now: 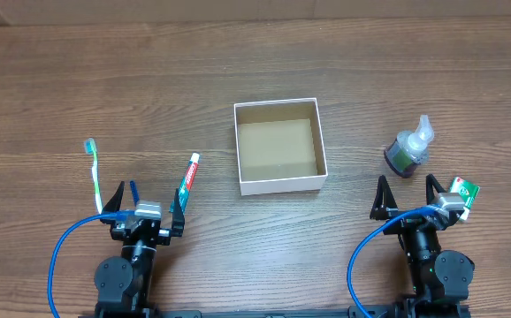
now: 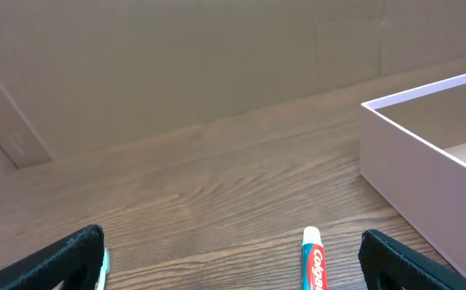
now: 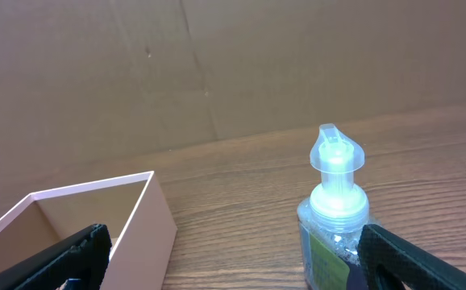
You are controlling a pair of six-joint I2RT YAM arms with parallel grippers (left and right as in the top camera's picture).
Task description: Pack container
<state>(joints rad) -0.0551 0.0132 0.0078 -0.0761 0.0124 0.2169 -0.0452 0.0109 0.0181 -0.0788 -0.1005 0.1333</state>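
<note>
Container [image 1: 282, 185]: lidless, brown-floored, empty, at table centre, farther out than both arms and between them; packing judged not yet begun. Left gripper [image 1: 148, 194] and right gripper [image 1: 406, 184]: fingers spread wide, holding nothing. The next move likely calls for the left to close on the toothpaste [image 1: 188, 181] beside its right finger or the toothbrush [image 1: 94, 172] further left, while the right has the pump bottle [image 1: 408, 150] just ahead and a small green box [image 1: 464, 190] at its right. Surface: dark wood-grain table [image 1: 61, 79]; plain brown backdrop [image 2: 176, 56] at the far edge.
</note>
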